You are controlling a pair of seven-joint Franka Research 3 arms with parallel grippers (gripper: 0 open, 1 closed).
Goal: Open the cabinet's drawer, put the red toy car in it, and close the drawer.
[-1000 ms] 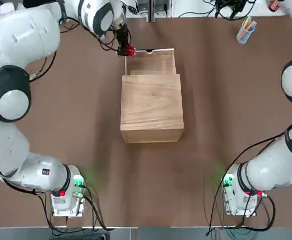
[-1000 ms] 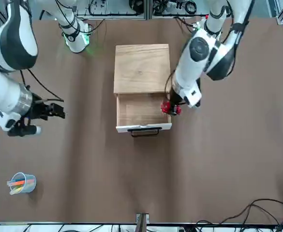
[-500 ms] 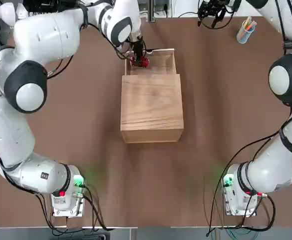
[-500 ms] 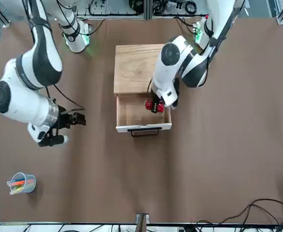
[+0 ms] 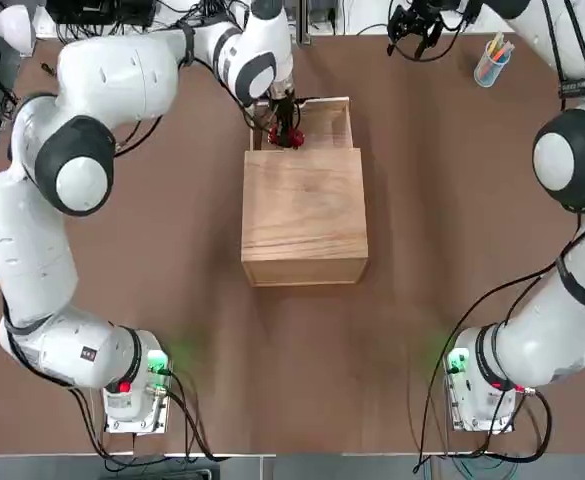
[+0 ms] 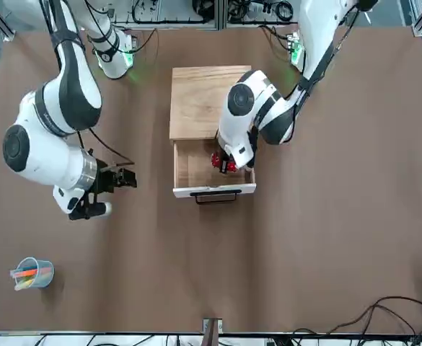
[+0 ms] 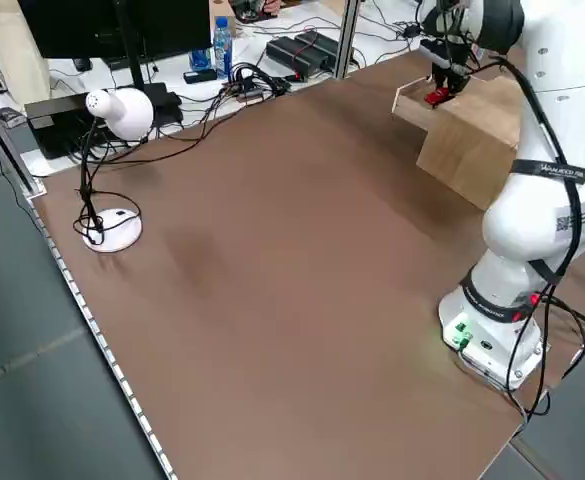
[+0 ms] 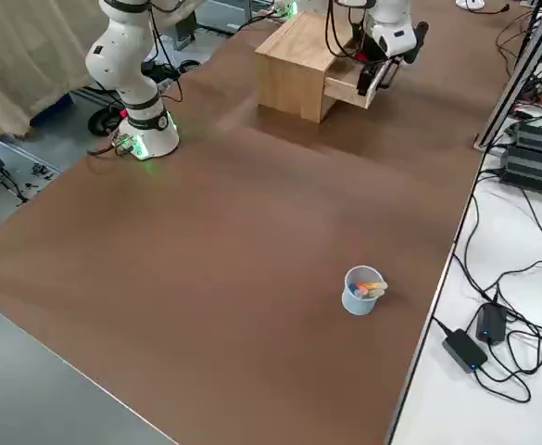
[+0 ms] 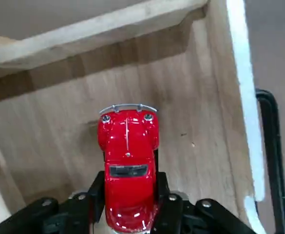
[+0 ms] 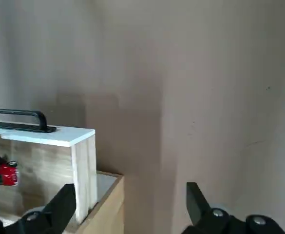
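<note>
While the left gripper is pinching the small, light, glossy car by its sides over the open drawer, the right gripper is moving wide open.

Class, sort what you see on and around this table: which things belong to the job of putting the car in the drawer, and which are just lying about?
Job:
cabinet
open drawer
red toy car, held over the drawer by the left gripper

Lying about:
cup of pens
desk lamp
</note>
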